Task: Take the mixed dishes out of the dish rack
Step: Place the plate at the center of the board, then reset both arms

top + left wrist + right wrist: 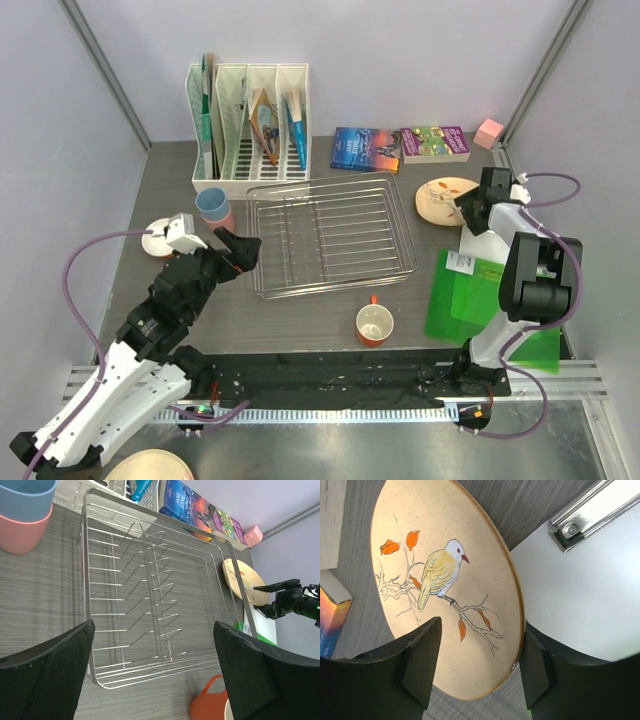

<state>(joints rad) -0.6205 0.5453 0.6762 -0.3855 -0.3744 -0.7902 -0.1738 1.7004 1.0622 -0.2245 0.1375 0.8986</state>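
Black fingers (422, 665) of the right gripper (480, 630) stand apart, straddling the near rim of the beige round plate (445, 570). It is tilted between them, painted bird up, not pinched. A white sheet (585, 590) with a metal clip lies just off the right finger. The left gripper (154, 625) is spread wide, holding nothing. The dish rack (86, 595) lies straight ahead between its 2 fingers. The orange mug (210, 705) sits just inside its right finger. Ahead-left, the grey-blue cup (25, 497) nests in the pink cup (22, 530).

Shiny chrome wire dish rack (332, 236)
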